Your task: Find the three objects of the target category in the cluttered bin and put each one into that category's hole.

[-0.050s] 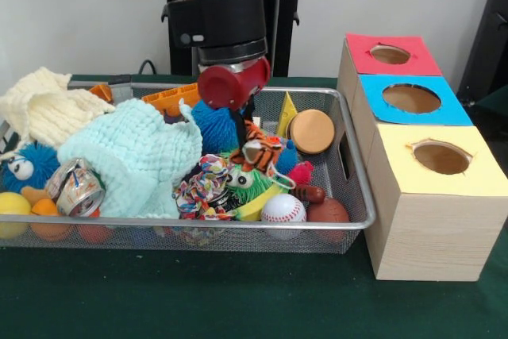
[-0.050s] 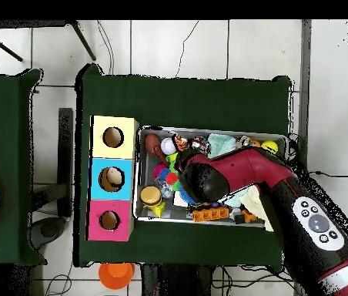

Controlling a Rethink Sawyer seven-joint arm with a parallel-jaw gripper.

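- Gripper [image 1: 248, 121] hangs low in the wire bin [image 1: 359, 196], directly over the tiger plush [image 1: 260, 148]; it is shut and holds the plush.
- The plush hangs from the fingers, in front of the blue spiky ball [image 1: 216, 126].
- The target category is not evident; if plush toys, the pick is already made.
- The three holes, red [image 1: 390, 54], blue [image 1: 411, 98] and yellow [image 1: 441, 157], sit beside the bin, past its end wall on the wooden disc [image 1: 311, 131] side.

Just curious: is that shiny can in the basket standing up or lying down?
Lying down. The crushed can rests on its side against the pale blue cloth, its end facing the camera.
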